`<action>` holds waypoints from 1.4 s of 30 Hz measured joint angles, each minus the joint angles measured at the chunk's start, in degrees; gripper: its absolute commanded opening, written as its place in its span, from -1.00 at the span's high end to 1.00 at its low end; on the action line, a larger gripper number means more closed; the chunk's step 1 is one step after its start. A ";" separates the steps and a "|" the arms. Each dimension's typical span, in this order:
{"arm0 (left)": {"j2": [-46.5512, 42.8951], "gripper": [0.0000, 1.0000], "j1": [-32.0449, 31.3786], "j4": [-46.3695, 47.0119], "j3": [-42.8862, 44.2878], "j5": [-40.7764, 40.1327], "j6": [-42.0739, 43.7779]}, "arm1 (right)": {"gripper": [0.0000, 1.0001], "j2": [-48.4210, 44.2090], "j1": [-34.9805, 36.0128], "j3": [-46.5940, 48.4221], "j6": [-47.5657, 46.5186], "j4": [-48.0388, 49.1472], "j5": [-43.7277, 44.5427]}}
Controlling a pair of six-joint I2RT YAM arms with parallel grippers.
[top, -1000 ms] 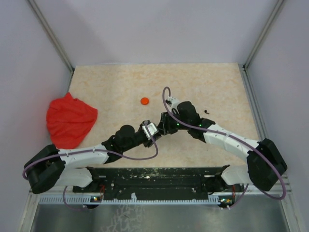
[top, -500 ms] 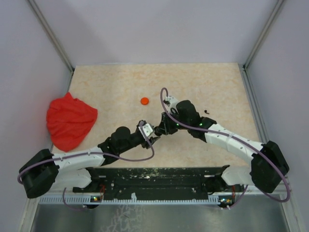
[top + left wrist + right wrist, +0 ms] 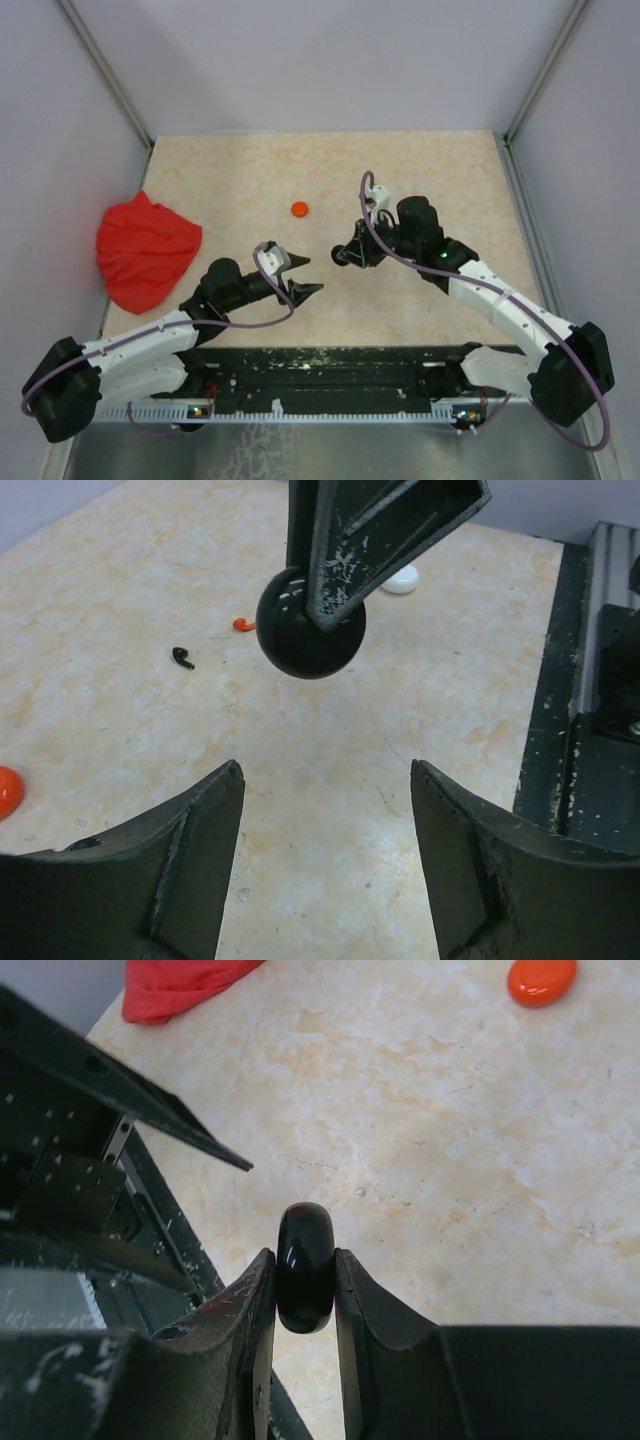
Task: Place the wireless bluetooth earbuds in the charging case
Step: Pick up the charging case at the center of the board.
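Right gripper (image 3: 303,1258) pinches the black round case (image 3: 305,1230) edge-on over the desk's middle. Left gripper (image 3: 325,770) gapes, empty. Best hold the case level and steady before fetching that black earbud (image 3: 182,658).

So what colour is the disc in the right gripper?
The disc is glossy black; the right wrist view shows it best.

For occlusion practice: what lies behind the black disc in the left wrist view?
An orange earbud peeks out at the left edge of the black disc; a white piece shows behind the right end effector. The table behind the disc is beige.
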 measured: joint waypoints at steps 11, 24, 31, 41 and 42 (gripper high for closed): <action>4.85 -0.27 9.79 8.79 0.02 21.90 -12.68 | 0.74 -0.42 0.00 -0.04 -5.33 2.36 -13.20; 11.08 0.07 10.36 18.69 1.60 30.16 -23.41 | 0.76 0.81 0.68 -1.22 -6.25 7.85 -22.51; 12.50 0.30 10.75 19.61 1.79 32.33 -25.62 | 0.77 1.95 1.60 -1.20 -8.33 7.08 -24.59; 12.48 0.37 11.06 10.43 4.85 36.52 -23.56 | 0.78 3.39 3.32 0.96 -12.79 0.63 -24.79; 12.48 0.37 11.10 9.73 4.96 37.03 -23.30 | 0.78 3.72 3.45 1.31 -13.09 -0.07 -24.81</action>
